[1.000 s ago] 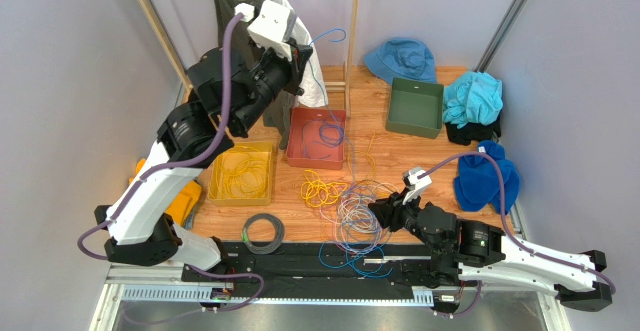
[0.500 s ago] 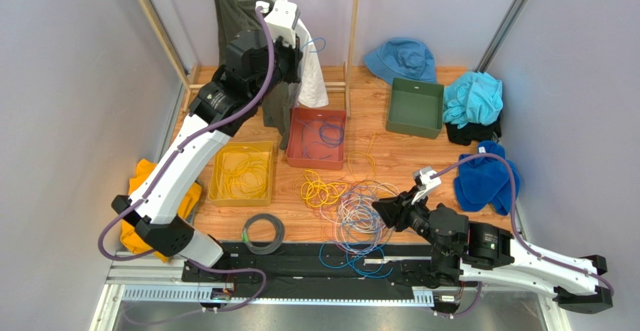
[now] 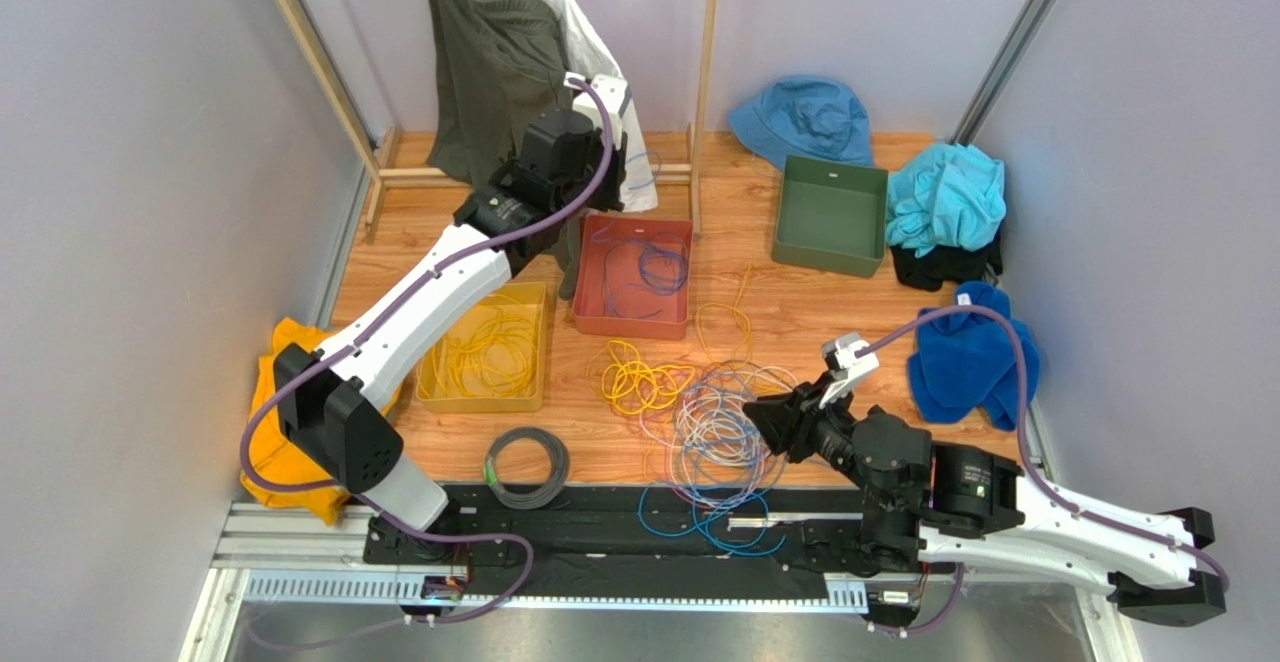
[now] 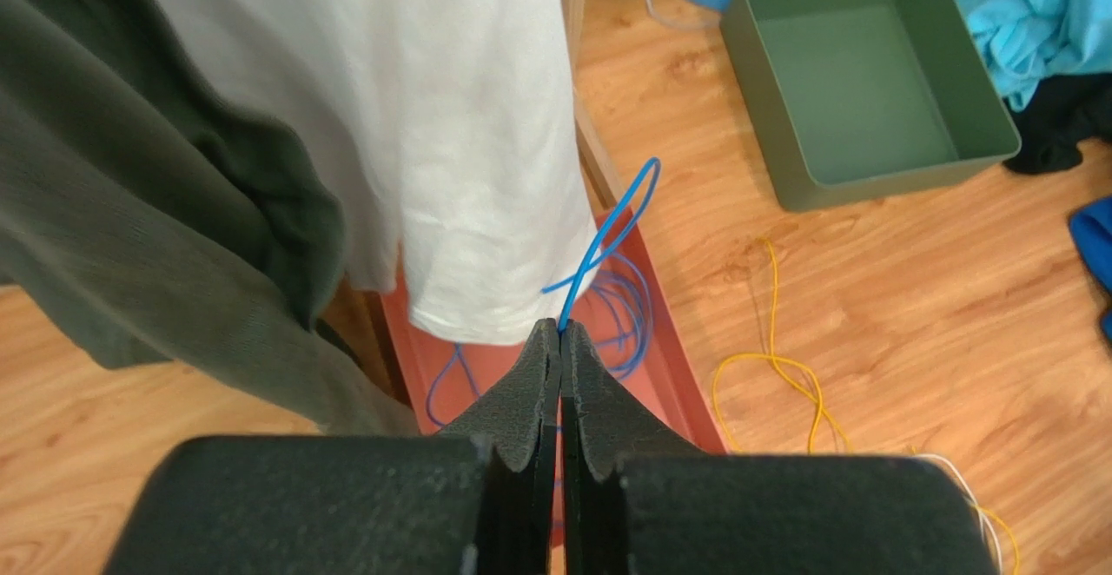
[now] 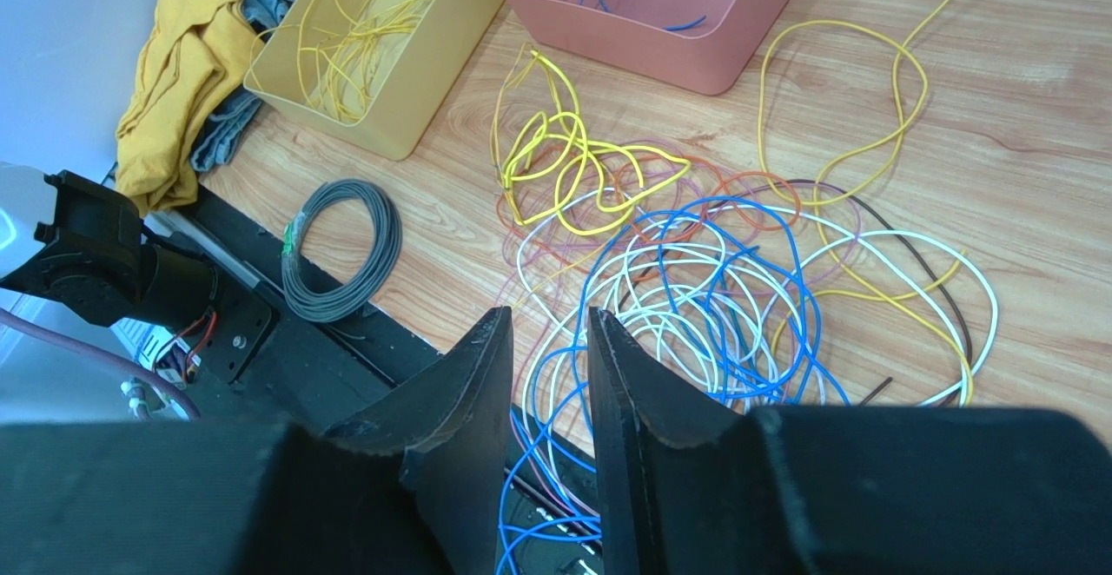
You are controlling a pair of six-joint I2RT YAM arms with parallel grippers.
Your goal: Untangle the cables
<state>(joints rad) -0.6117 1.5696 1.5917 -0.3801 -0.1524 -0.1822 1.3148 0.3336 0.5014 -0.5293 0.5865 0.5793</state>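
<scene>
The cables lie tangled on the wooden table near its front edge: blue, white, purple-grey and dark loops, with a yellow bunch on their left. My right gripper hovers at the tangle's right side, open, and in the right wrist view its fingers have nothing between them above the blue and white loops. My left gripper is shut on one thin blue cable, which curls up from the tips. It hangs over the red tray, close to hanging cloth, in the top view.
The red tray holds blue cables and a yellow tray holds yellow ones. A grey coiled ring lies at the front. A green bin, a blue hat and clothes are at the back right. Hanging garments crowd the left gripper.
My left arm has swung down and forward from high up to just over the red tray, still pinching the blue cable. The right gripper barely moved and stayed low.
</scene>
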